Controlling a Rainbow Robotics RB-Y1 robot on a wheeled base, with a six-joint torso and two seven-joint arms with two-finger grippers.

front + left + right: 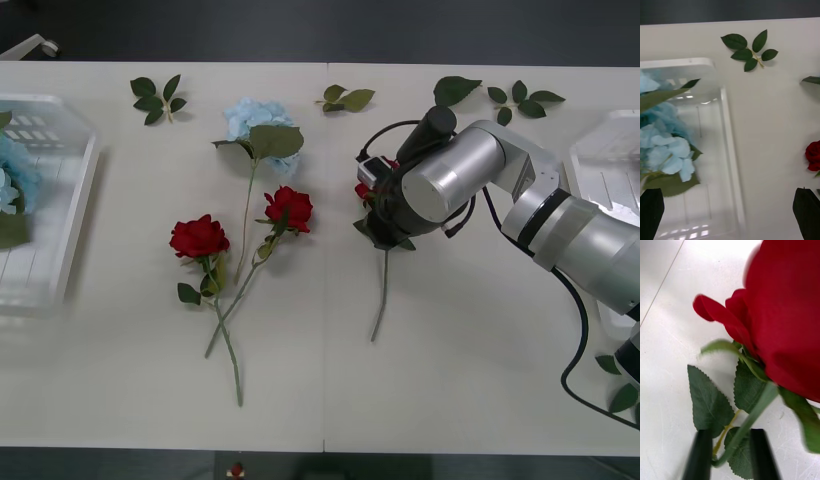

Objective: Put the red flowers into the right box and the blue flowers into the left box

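Right wrist view: the right gripper (pixel 730 455) has its black fingers (pixel 700 455) either side of a thin green stem, jaws narrow and closing on or holding the rose (pixel 790 322) just below the head; a firm pinch cannot be told for sure.
Stem axis: in the front view the held rose's stem (pixel 381 295) runs from the right gripper (pixel 372 205) toward the near edge of the bench (pixel 450 380), nearly straight at the robot, tail end on or just above the bench.
Way to go: the right box (pixel 610 150) lies to the right of the jaws, past the arm's own elbow; my guess is the move is a lift, then a swing right with the stem trailing.
Loose roses: two more red roses (pixel 200 237) lie crossed at mid-bench, left of the jaws, stems pointing to the near edge.
Blue flower: one blue flower (pixel 252 118) lies beyond them, its stem running down between the two roses.
Left side: the left gripper (pixel 730 210) hangs over the left box (pixel 730 150), jaws wide and empty; a blue flower already lies in the box.
Far edge: loose leaf sprigs (pixel 158 98) are scattered along the back.
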